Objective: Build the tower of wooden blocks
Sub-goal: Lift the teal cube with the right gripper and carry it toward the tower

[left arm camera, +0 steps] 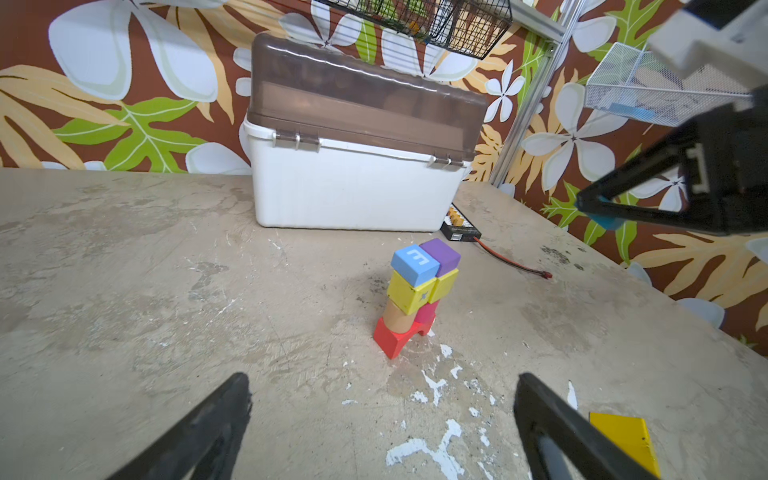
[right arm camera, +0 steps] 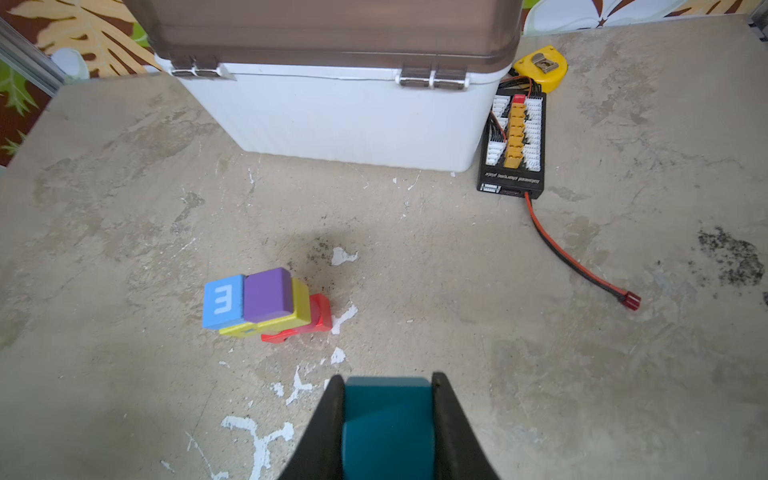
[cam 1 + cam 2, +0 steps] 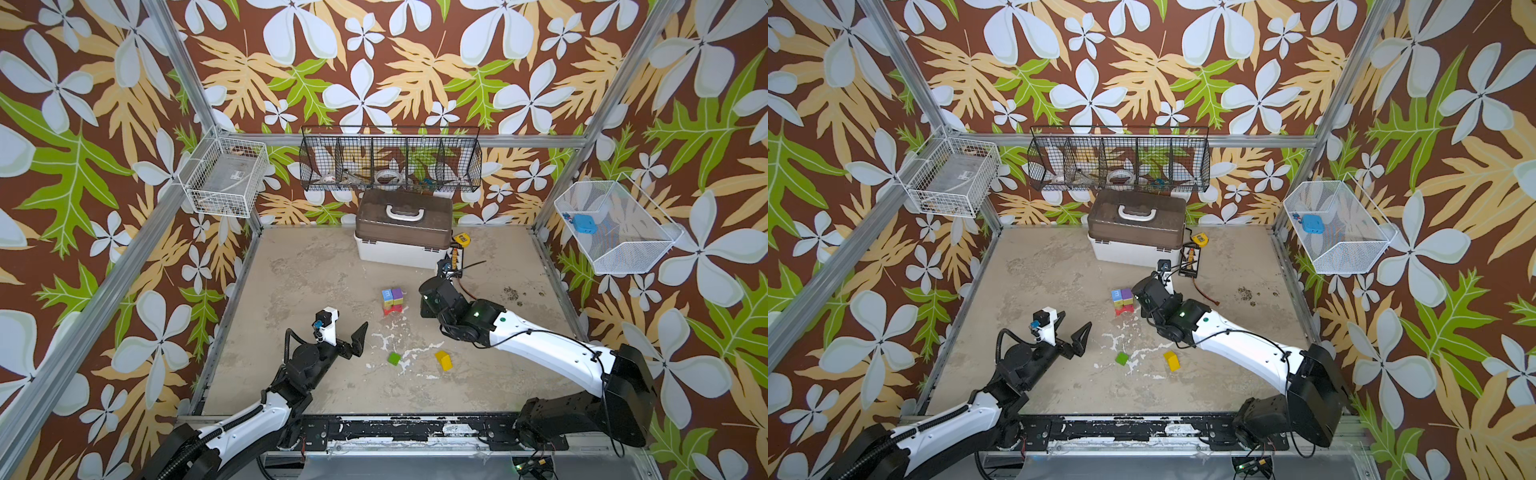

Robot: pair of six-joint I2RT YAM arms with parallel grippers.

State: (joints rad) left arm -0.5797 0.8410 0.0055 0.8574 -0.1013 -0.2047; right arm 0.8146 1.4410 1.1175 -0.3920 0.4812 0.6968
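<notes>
Teal wooden cube (image 2: pixel 388 432) pinched in right end effector (image 2: pixel 388 380), held aloft near stack, judged next layer | narrow multicoloured block tower (image 1: pixel 419 291) at middle of table (image 3: pixel 311 270), before brown-lidded white plastic box (image 3: pixel 401 237): red arch base, tan and pink cylinders, two yellow cubes, blue and purple cubes atop, slightly skewed | left end effector (image 1: pixel 382 378) spread, empty, held clear of stack | green wooden cube (image 3: pixel 394 358), yellow wooden block (image 3: pixel 443 360) lying loose nearer front edge.

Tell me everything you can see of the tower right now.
The tower is a narrow stack of painted, wooden-looking blocks, two wide. A red arch piece sits on the table; a tan cylinder and a pink cylinder stand on it, then two yellow cubes, then a blue cube with a white mark beside a purple cube. It stands upright, layers slightly staggered, apart from the white box. Nothing else touches it.
</notes>
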